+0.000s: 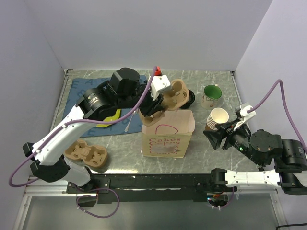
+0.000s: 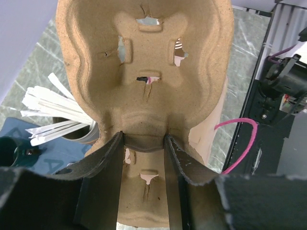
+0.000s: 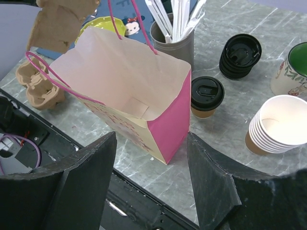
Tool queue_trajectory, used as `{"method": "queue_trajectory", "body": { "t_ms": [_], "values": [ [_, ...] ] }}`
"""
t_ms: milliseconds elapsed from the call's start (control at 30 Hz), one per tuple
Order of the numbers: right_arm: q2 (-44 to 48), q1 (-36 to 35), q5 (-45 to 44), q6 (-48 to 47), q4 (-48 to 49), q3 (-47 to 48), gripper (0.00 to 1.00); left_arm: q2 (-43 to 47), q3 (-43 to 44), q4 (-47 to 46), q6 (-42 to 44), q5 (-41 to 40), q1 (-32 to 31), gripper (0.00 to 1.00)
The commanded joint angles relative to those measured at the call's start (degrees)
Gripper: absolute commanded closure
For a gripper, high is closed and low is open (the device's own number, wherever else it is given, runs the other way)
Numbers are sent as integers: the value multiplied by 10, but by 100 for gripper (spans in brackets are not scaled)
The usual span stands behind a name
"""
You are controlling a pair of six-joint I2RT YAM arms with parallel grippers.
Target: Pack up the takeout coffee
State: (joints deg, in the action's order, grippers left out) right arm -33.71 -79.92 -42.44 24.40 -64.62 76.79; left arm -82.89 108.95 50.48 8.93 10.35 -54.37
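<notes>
Left gripper is clamped on the middle ridge of a pulp cup carrier, which it holds raised at 12 o'clock of the pink-handled paper bag in the top view. A second carrier lies on the marble table at the bag's 8 o'clock.

From the right wrist, the takeout coffee stands upright at the bag's 3 o'clock, just beside its pink side. A stack of black lids sits at the coffee's 1 o'clock and a stack of lidless cups at its 4 o'clock. Right gripper hangs spread and empty at the cups' 6 o'clock.
</notes>
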Motion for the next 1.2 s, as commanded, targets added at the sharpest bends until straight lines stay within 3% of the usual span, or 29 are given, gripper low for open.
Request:
{"method": "queue_trajectory", "body": {
  "t_ms": [0, 400, 867, 1167],
  "values": [
    [4, -4, -15, 8, 20, 0, 32, -6, 11, -10, 7, 27, -4, 72],
    [-7, -4, -12, 1, 27, 3, 32, -44, 51, 70, 38, 25, -15, 68],
    [-25, -4, -5, 31, 25, 7, 32, -11, 4, -22, 60, 45, -28, 64],
    [-33, -4, -12, 38, 22, 18, 33, -21, -27, -29, 86, 45, -28, 64]
  ]
}}
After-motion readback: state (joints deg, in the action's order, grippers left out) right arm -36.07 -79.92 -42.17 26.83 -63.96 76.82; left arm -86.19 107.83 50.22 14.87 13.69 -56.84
